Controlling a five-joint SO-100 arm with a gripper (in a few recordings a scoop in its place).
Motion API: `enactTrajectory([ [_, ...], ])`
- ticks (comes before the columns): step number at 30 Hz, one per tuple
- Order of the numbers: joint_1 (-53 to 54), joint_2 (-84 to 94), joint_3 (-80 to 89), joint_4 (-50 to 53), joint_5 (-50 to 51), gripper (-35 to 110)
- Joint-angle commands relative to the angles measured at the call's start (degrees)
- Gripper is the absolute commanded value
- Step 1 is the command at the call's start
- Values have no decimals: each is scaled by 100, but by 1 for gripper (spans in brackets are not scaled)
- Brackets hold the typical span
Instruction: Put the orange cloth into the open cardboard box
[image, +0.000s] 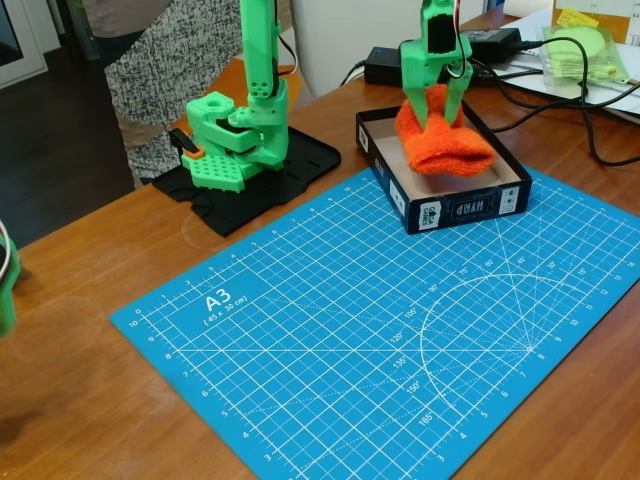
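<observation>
Gripper (436, 112), upper right, pinches cloth (443, 140) over box (462, 208); cloth (fuzzy, clingy) may snag a finger and drape over the rim.

Loads of free room is left over the blue cutting mat (350, 350) up front. Behind the open cardboard box (470, 205) it's cramped by cables (590, 110), a black adapter (385, 62) and bagged green pads (585, 50).

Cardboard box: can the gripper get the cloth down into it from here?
Probably yes. The gripper holds the orange cloth right over the open box, nothing between them.
</observation>
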Motion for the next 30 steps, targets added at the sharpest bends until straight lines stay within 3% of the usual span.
enactTrajectory([
  [1,79,413,149,-9,-114,0],
  [3,44,378,193,-44,-88,1],
  [5,0,343,202,-35,-141,11],
  [7,-9,378,229,-26,-132,34],
  [11,-70,413,246,62,-97,52],
  [17,-220,993,44,448,53,58],
  [21,123,2171,-598,1354,-79,58],
  [24,1441,4017,9,1811,-1072,49],
  [27,3313,5906,1081,1591,-2092,25],
  [28,4456,6627,1758,1248,-2364,6],
  [30,4808,6627,2180,1046,-2232,0],
])
